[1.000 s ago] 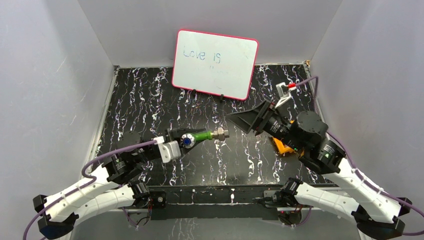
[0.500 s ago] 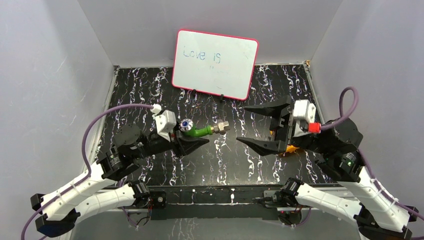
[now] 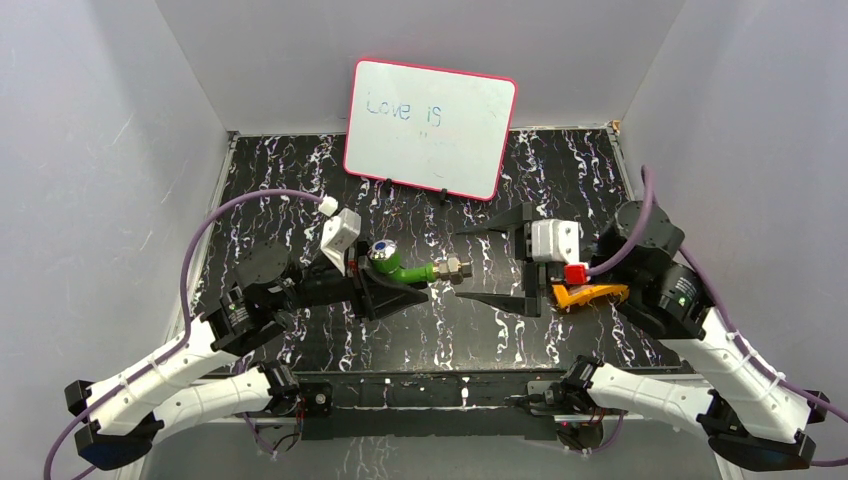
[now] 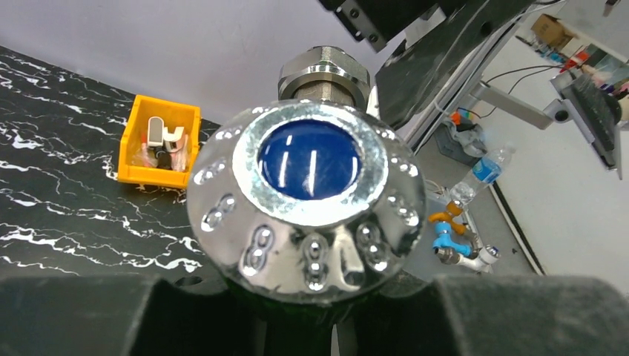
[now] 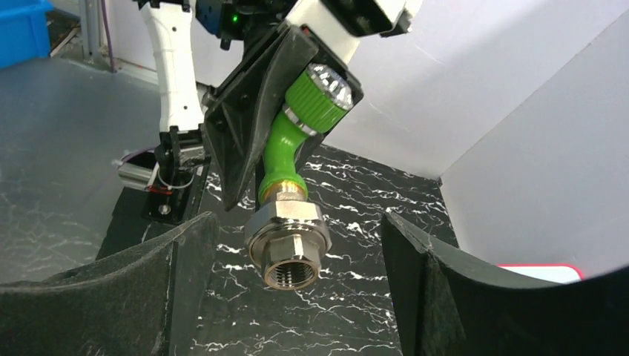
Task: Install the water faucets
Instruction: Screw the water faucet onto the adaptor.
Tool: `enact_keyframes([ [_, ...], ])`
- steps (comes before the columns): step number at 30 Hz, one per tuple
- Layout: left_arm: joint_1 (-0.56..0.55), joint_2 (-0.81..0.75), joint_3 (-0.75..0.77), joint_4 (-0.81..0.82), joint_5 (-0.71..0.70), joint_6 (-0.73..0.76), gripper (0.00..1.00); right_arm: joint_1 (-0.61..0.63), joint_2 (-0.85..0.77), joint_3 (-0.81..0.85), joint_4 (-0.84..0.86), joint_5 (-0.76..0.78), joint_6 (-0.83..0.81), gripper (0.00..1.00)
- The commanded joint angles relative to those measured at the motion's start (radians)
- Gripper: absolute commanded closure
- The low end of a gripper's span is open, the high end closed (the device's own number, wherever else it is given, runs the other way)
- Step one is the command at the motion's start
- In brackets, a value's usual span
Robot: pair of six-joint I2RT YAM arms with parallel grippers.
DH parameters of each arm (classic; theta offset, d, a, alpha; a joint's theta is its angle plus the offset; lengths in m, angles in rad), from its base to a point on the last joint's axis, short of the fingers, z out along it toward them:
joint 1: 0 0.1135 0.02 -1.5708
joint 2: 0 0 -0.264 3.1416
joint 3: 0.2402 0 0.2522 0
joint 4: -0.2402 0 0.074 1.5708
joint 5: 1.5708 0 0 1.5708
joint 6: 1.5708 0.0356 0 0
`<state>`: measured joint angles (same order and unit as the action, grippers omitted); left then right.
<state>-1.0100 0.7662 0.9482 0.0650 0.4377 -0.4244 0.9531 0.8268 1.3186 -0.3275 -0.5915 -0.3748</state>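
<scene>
**Ana:** Both arms had shifted since a second before. The right gripper (image 3: 468, 262) had rolled about its own axis, its fingers still pointing at about 9 o'clock, and it had closed the gap to the faucet (image 3: 405, 268). The left wrist had rolled, so the knob (image 3: 382, 252) tipped toward the back wall.

**Ben:** Where was the faucet, then?

**Ana:** It was held clear of the table (image 3: 300, 180), near the middle and a little toward 9 o'clock. The left gripper (image 3: 398, 283) was clamped tight on its green body. The threaded fitting (image 5: 289, 245) stuck out toward 3 o'clock, straight at the other arm.

**Ben:** Why hold it like that?

**Ana:** I'd say it was to present the metal end. Gripping the plastic neck left the whole nut bare for a second grasp.

**Ben:** Had the right one taken it?

**Ana:** No. Its jaws were spread wide, one on each side of the fitting, with a gap on both sides and nothing held.

**Ben:** And the parts?

**Ana:** The orange tray (image 3: 585, 293) sat on the table at about 3 o'clock, partly hidden behind the right wrist. The whiteboard (image 3: 430, 128) leaned at 12 o'clock, well apart. My guess was that the fitting was lined up for a squeeze or a turn.
</scene>
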Motion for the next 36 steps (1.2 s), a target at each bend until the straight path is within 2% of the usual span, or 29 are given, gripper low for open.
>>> enact_keyframes([
  [1, -0.002, -0.020, 0.039, 0.116, 0.007, -0.051, 1.00, -0.002, -0.002, 0.042, -0.025, -0.041, -0.057, 0.13],
  [7, -0.003, -0.015, 0.036, 0.136, 0.011, -0.069, 1.00, -0.002, -0.003, 0.030, -0.036, -0.019, -0.085, 0.16],
  [20, -0.003, 0.008, 0.044, 0.127, 0.047, -0.074, 1.00, -0.001, 0.021, 0.034, -0.019, -0.052, -0.063, 0.28],
  [26, -0.003, 0.011, 0.047, 0.126, 0.050, -0.071, 1.00, -0.002, 0.016, 0.019, -0.015, -0.054, -0.060, 0.40],
  [31, -0.002, 0.013, 0.047, 0.119, 0.059, -0.067, 1.00, -0.001, 0.016, 0.011, -0.004, -0.062, -0.040, 0.58],
  [36, -0.003, 0.020, 0.052, 0.120, 0.077, -0.060, 1.00, -0.002, 0.018, 0.002, 0.013, -0.070, 0.021, 0.81],
])
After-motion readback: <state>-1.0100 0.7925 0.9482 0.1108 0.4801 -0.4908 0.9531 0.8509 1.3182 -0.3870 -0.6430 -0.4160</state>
